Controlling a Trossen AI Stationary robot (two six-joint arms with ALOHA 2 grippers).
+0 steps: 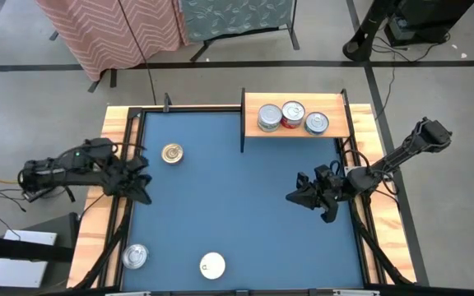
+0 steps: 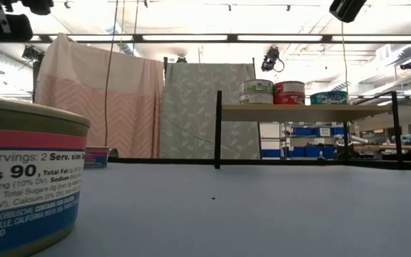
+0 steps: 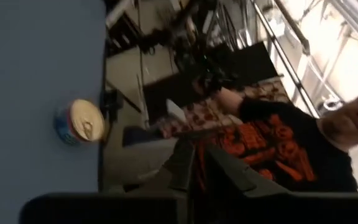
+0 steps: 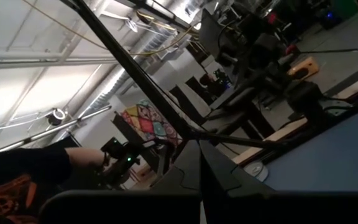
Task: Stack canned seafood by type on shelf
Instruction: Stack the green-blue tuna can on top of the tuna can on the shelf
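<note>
Tins wait between picks as I hold both arms off the shelf (image 1: pixel 336 130).

Three cans (image 1: pixel 293 117) stand in a row on the plank; gold tin (image 1: pixel 171 153), silver tin (image 1: pixel 135 256) and white tin (image 1: pixel 212 265) sit apart on the blue table. My left gripper (image 1: pixel 141 189), nearly clenched and empty, hovers near the gold tin; my right gripper (image 1: pixel 296 197) is clenched, empty. Next, I judge, moving the left toward the silver tin.
</note>
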